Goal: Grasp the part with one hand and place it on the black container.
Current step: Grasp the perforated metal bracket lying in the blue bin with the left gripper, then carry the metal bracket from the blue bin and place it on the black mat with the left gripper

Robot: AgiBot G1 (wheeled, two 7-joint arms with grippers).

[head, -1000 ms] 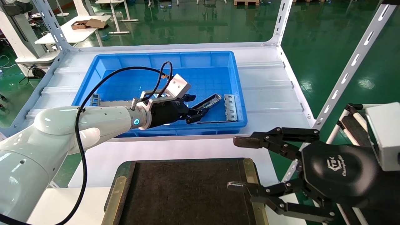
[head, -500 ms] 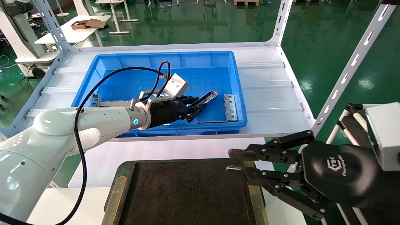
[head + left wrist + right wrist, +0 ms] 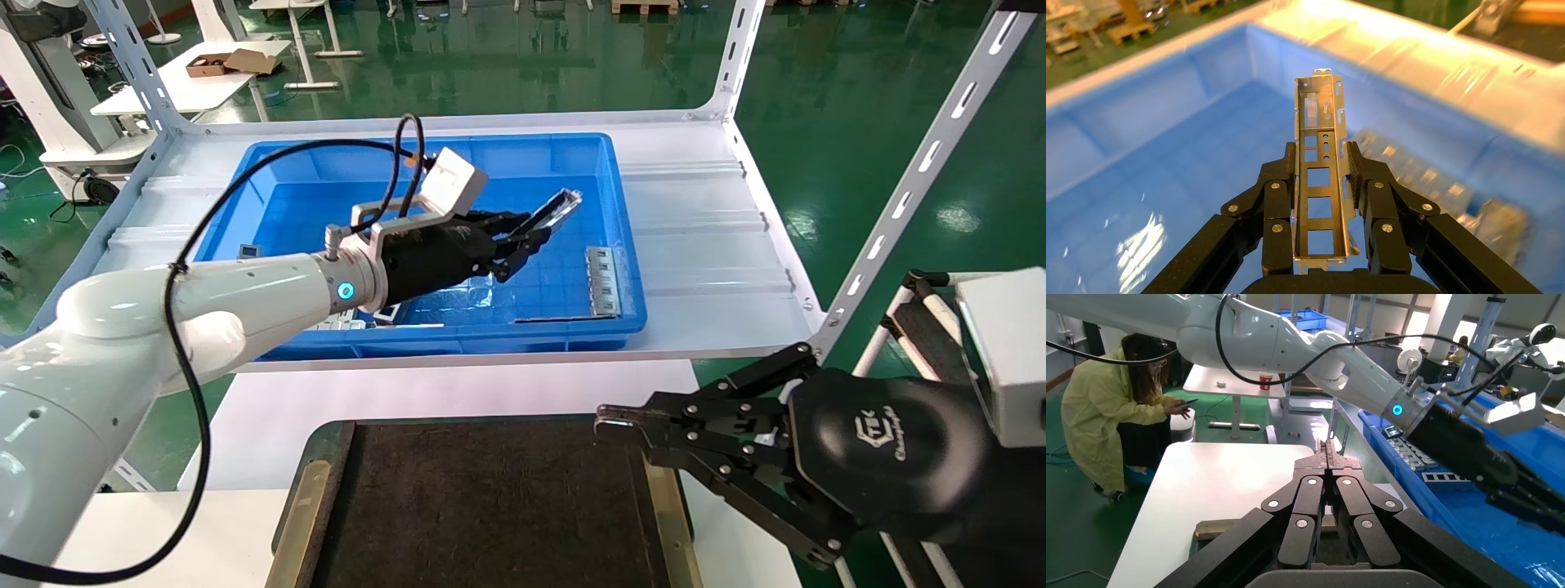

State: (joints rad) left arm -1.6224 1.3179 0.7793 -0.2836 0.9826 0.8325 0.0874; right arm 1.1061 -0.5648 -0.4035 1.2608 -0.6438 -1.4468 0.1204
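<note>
The part is clamped between the fingers of the left gripper and is held clear above the floor of the blue bin, its free end projecting well beyond the fingertips; the black container lies apart from them, on the near side of the bin wall. The hold appears to bear only on the thin side walls of the channel, so a slip or a twist in the fingers is judged possible if the arm is swung quickly; the projecting end could also catch the near bin wall if it is carried across too low. A slotted metal plate lies in the bin below and beside the fingers, and further parts are seen under the wrist. The right gripper, its fingers pressed together on nothing, is held over the container's far right corner, where the incoming part could be obstructed.
</note>
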